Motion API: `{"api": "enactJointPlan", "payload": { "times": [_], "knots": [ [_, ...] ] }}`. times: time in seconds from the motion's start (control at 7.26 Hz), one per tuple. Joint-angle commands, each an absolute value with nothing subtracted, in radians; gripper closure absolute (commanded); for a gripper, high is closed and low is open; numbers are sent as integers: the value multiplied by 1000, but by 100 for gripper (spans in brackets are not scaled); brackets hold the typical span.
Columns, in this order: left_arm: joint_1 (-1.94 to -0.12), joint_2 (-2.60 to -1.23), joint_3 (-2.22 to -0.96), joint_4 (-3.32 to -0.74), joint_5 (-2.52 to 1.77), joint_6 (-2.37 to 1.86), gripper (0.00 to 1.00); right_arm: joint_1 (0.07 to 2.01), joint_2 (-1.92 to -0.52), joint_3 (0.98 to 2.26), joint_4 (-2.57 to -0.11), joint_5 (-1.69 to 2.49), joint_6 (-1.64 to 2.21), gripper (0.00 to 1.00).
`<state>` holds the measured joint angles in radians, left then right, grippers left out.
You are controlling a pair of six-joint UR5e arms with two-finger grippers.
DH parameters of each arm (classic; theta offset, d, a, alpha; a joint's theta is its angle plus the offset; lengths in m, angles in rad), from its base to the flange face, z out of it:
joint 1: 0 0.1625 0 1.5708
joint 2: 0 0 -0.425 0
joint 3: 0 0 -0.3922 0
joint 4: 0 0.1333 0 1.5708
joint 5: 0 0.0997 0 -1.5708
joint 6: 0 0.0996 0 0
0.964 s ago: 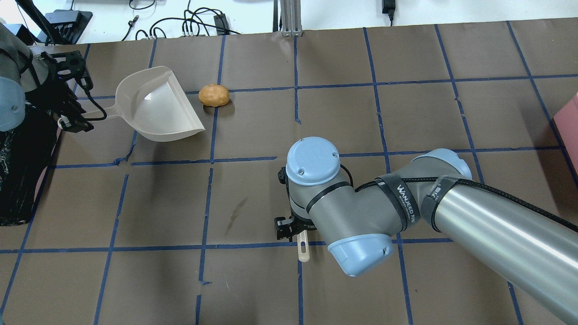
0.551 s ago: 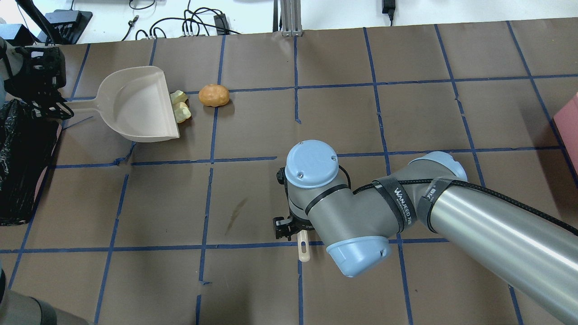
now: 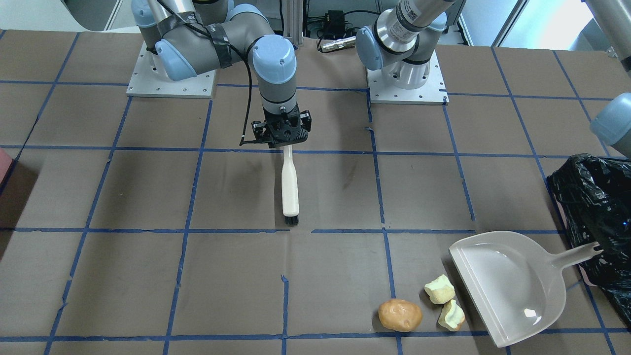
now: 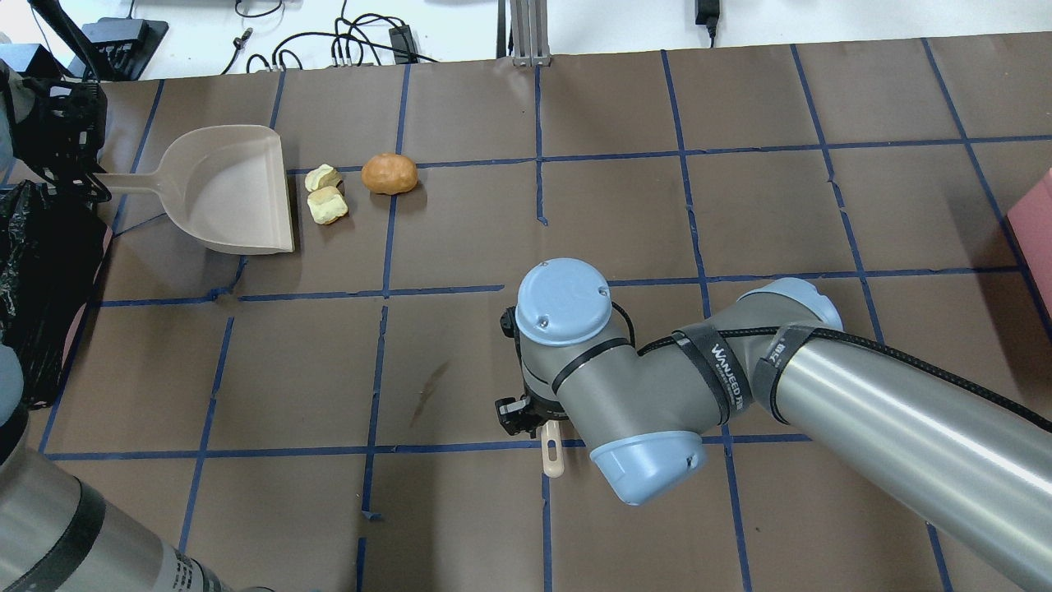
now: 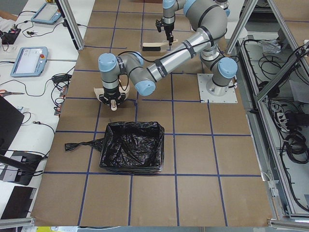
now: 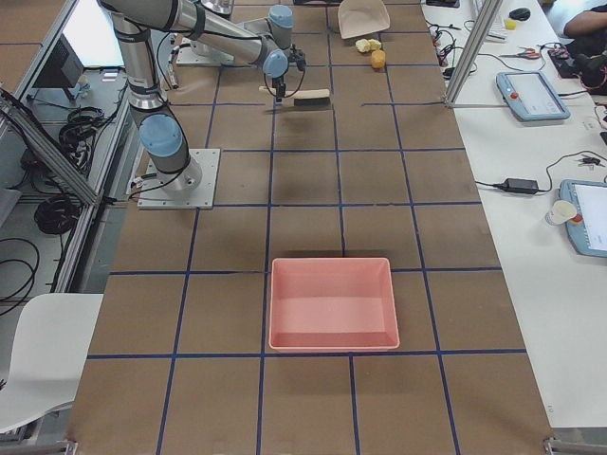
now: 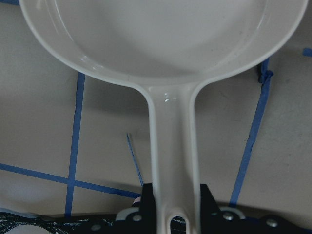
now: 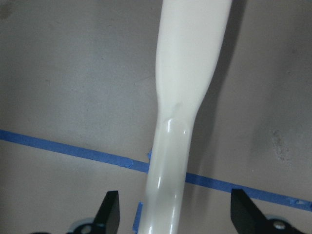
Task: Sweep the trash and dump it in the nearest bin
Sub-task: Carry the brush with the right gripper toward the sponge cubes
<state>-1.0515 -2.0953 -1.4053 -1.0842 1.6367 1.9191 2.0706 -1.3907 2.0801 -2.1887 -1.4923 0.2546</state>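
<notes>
The left gripper [image 7: 173, 214] pinches the beige plastic dustpan [image 4: 222, 189] by its handle, near the three trash lumps [image 4: 327, 204]. The right gripper [image 3: 282, 133], wrist down, is closing around the white brush [image 3: 290, 185]. The black-lined bin [image 4: 37, 288] is cut off far left.

Grey-and-silver arms [image 4: 863, 403], pale blue joint caps, black cables.

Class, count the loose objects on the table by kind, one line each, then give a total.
Pale chunks: 2
Potato: 1
Dustpan: 1
Brush: 1
Black-lined bin: 1
Pink tray: 1
Total: 7
</notes>
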Motion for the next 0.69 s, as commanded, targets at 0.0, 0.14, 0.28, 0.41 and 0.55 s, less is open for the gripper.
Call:
{"api": "enactJointPlan", "payload": {
  "times": [0.0, 0.14, 0.28, 0.41, 0.55],
  "knots": [
    [-1051, -2158, -1341, -1080, 1638, 1962, 95, 2071, -1391, 2079, -2189, -1494, 255, 88],
    [-1057, -2172, -1338, -1078, 1635, 1962, 95, 2071, -1391, 2076, -2189, -1502, 255, 93],
    [-1069, -2181, -1338, -1072, 1632, 1962, 95, 2069, -1393, 2068, -2187, -1503, 255, 93],
    [-1083, -2184, -1350, -1078, 1631, 1965, 95, 2066, -1397, 2037, -2180, -1503, 255, 95],
    [-1091, -2195, -1351, -1087, 1631, 1965, 95, 2065, -1390, 2005, -2172, -1499, 258, 96]
  ]
}}
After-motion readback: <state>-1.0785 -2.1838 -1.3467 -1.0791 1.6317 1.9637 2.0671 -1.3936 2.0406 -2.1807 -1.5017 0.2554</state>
